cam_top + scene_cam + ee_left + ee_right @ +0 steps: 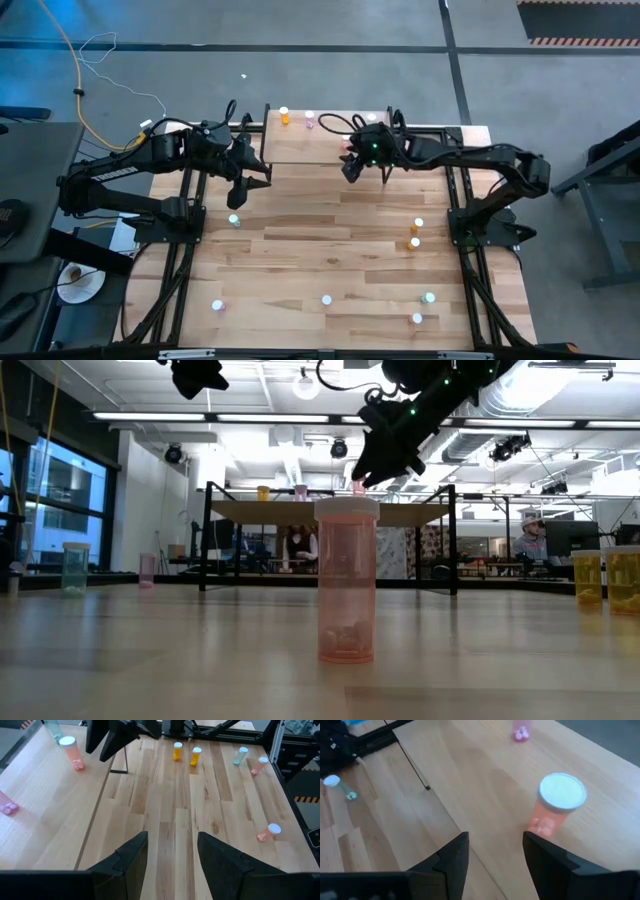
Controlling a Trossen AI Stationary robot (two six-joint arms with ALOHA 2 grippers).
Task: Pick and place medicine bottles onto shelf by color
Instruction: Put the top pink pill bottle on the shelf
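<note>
Your right gripper (349, 170), fingers apart and empty, hovers over the shelf (300, 150) beside a pink bottle (555, 805); your left gripper (238, 192), fingers apart, waits at the shelf's 9 o'clock.

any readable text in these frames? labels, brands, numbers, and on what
None readable.
Medicine bottles: no printed label visible in any view.
Shelf: bare wood, no markings.
Hazard-striped floor strip: stripes only, no words.
Screens and signs in the room behind the table: too small and blurred to read.

Light-wood shelf (300, 150) bearing three bottles (285, 117), butcher-block table (330, 250) scattered with others
</note>
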